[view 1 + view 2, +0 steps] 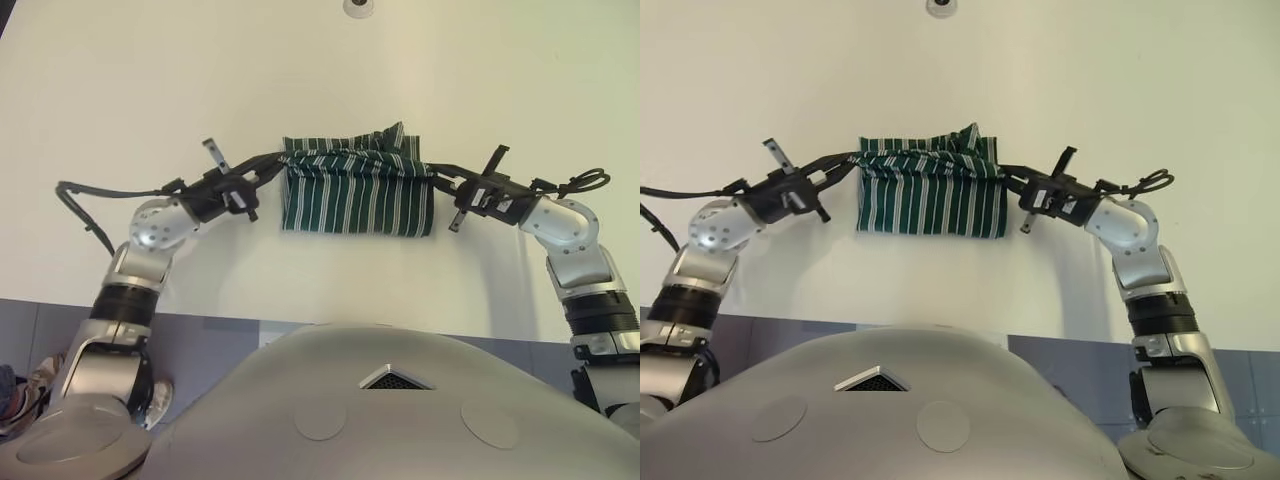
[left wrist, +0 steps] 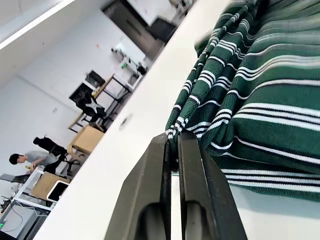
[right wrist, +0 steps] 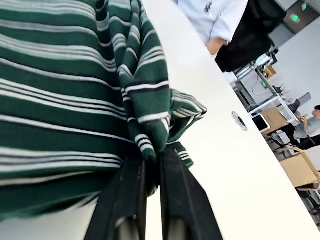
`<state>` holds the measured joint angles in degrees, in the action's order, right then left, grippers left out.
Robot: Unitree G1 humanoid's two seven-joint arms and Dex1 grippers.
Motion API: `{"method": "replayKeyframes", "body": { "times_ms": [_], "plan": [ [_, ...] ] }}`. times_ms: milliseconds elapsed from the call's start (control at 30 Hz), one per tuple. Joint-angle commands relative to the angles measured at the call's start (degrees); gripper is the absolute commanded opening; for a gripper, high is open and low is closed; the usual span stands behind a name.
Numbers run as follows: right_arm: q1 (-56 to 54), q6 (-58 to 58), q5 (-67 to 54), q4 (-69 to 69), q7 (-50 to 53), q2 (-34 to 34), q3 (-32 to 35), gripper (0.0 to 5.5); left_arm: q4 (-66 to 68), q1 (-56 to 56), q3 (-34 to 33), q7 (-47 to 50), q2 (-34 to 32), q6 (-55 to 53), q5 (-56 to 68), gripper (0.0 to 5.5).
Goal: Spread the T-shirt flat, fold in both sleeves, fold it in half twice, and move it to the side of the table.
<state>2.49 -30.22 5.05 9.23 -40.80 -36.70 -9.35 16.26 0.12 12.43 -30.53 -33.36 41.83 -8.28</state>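
Plainly the T-shirt is soft, light knit cloth with no stiffness of its own. It is likely to sag, crease and slide over itself wherever it is unsupported, so the sound places to hold it are the two ends of one edge, with every layer caught together. It lies near the middle of the white table, straight ahead of the robot, already reduced to a compact, thick rectangle of green with white stripes. The left gripper is clenched on the bundled layers at the shirt's left end, its two dark fingers pressed almost together with a ridge of cloth pinched between them. The right gripper is likewise clamped on a gathered fold at the right end. Both holds sit at the far, upper corners. The cloth there is rumpled into a raised hump (a loose flap pokes up toward the far right corner), while the near panel falls away smooth. Whether the near edge rests on the table or hangs just clear of it cannot be told. The rectangle's long axis runs across the robot from one gripper to the other. The stripes on the near panel run toward and away from the robot, and those on the bunched far edge run mostly across the long axis or slantwise.
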Motion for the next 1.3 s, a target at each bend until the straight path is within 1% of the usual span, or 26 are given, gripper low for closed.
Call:
{"method": "replayKeyframes", "body": {
  "times_ms": [33, 133, 267, 400, 567, 633, 733, 900, 967, 1033, 1300],
  "plan": [
    [-2.0, 0.9, 2.6, 2.6, 1.7, 0.8, -0.6, 0.15, 6.6, -3.3, 0.0, 5.7, 1.0, -1.0, -7.7, 0.0],
    [-3.2, 1.3, 3.4, 3.0, 3.4, 2.8, -0.9, 0.15, 9.5, -4.5, 0.6, 8.4, 1.5, -0.8, -10.7, 0.0],
    [-3.9, 1.7, 2.0, 2.4, 4.3, 4.5, -0.9, 0.15, 10.7, -4.5, 0.9, 9.1, 1.4, 0.2, -9.7, 0.0],
    [-4.1, 2.2, 0.9, 1.7, 4.2, 5.2, -0.8, 0.15, 7.6, -2.4, 0.6, 5.7, 0.7, 2.6, -3.0, 0.0],
    [-2.8, 3.6, -3.5, -3.3, 1.4, 4.5, -0.1, 0.15, -0.3, 3.0, 0.9, -0.3, -2.9, 7.2, 4.9, 0.0],
    [-2.3, 4.3, -5.0, -5.2, 0.4, 4.1, 0.1, 0.15, -4.3, 5.8, -0.1, -1.4, -4.6, 8.7, 8.1, 0.0],
    [-1.6, 5.0, -6.0, -6.8, -0.4, 3.8, 0.4, 0.15, -7.6, 7.8, -1.8, -2.4, -5.8, 8.8, 12.2, 0.0],
    [-1.8, 5.7, -6.5, -7.3, -0.8, 4.0, 0.4, 0.15, -9.3, 9.2, -3.8, -4.2, -6.0, 7.8, 18.1, 0.0],
    [-2.2, 5.8, -6.6, -7.1, -0.8, 4.2, 0.4, 0.15, -8.6, 8.0, -5.0, -3.6, -5.0, 6.0, 18.0, 0.0],
    [-2.6, 5.6, -5.4, -6.0, -0.2, 4.4, 0.1, 0.15, -6.5, 6.2, -5.3, -2.5, -3.5, 4.5, 14.5, 0.0],
    [-4.6, 4.2, -0.3, -0.7, 2.5, 5.8, -1.1, 0.15, 3.2, 0.9, -3.2, 0.8, 2.1, 2.4, 3.0, 0.0]
  ]
}}
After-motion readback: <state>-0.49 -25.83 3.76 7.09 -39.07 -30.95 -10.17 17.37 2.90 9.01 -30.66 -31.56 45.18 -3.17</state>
